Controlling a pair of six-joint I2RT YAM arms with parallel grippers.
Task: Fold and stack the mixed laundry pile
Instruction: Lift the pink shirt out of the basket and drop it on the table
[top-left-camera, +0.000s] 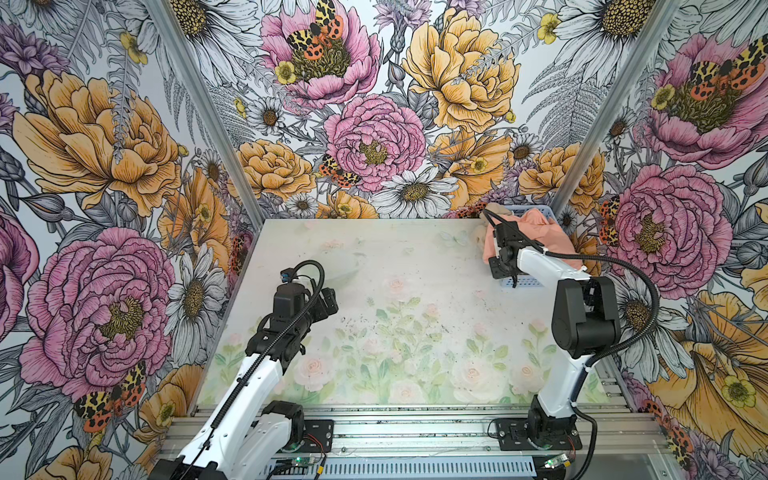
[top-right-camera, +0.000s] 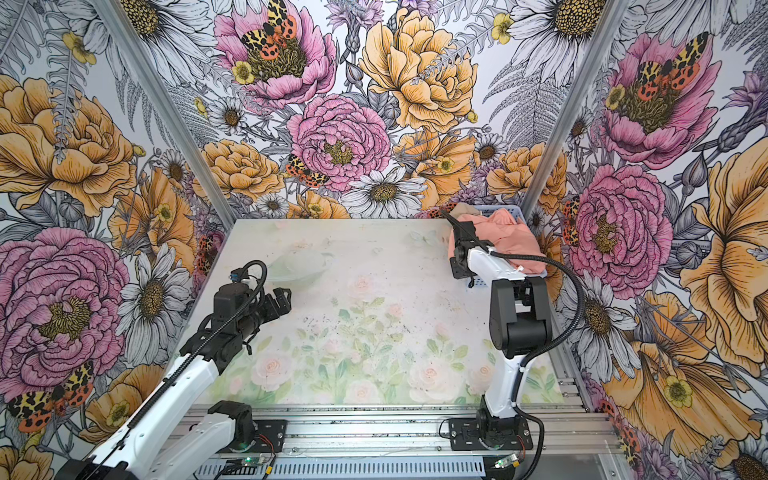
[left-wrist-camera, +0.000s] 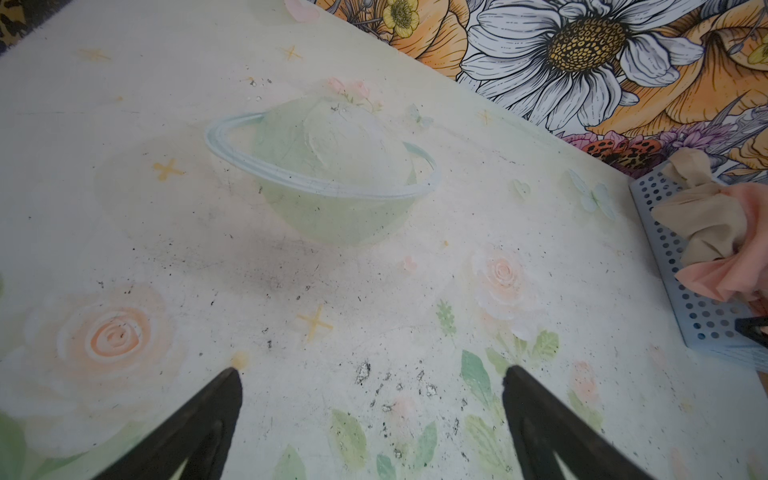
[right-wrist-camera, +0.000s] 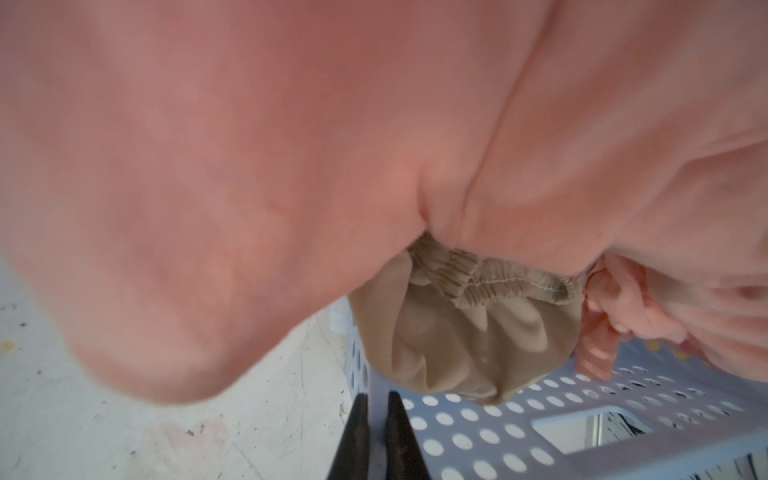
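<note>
Far right on the tabletop (top-left-camera: 415, 266), the blue basket (top-left-camera: 524, 283) holds both garments: the peach-pink T-shirt (top-left-camera: 548, 226) drapes over its rim above the beige garment (right-wrist-camera: 457, 345). Both look light and limp; a hem or waistband fold should pinch well. The left fingers (left-wrist-camera: 208, 415) gape empty; the right fingers (right-wrist-camera: 357, 432), barely parted, pinch the basket's rim.

Robot lab booth, aluminium frame (top-left-camera: 415, 432), floral printed walls (top-left-camera: 374, 137)
</note>
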